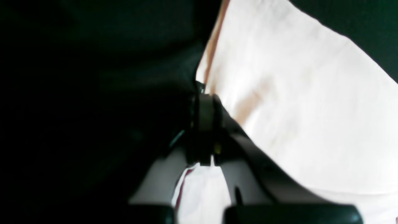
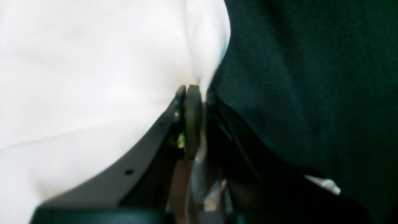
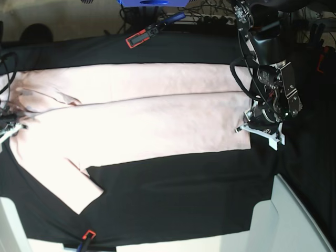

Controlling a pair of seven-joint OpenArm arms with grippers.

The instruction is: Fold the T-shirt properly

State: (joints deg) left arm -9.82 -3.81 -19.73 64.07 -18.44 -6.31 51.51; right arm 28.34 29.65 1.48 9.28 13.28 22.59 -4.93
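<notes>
- The T-shirt [image 3: 136, 118] is spread lengthways across the black cloth [image 3: 178, 194], with one long side already laid over towards the middle, so a crease runs along its length; one sleeve [image 3: 79, 186] sticks out on the near side.
- The left gripper [image 1: 205, 102] is closed on the shirt's edge at the end under the big arm; in the left wrist view the jaws are pressed together with pale fabric pinched between them and a hem line running up from the pinch.
- The right gripper [image 2: 192, 93] is likewise clamped on the shirt's opposite end; in the right wrist view the fabric is gathered into the shut jaws right at the shirt's border with the cloth. In the base view only a sliver of this gripper is seen at the picture's edge by the shirt.
- The step in hand is judged to be the lengthwise fold of the shirt's near side, both ends having been taken.
- Both ends are best lifted together and at the same height, so that the edge between them is kept taut and no sag is dragged over the cloth.
- The edge is best carried across the shirt parallel to the existing crease, so that the sleeve is tucked inside.
- Only the shirt should be held; whether any cloth is caught in either pinch cannot be told, and a slow first lift would show it.
- The edge should be laid down flat before the jaws are released, lest the fold spring back.
</notes>
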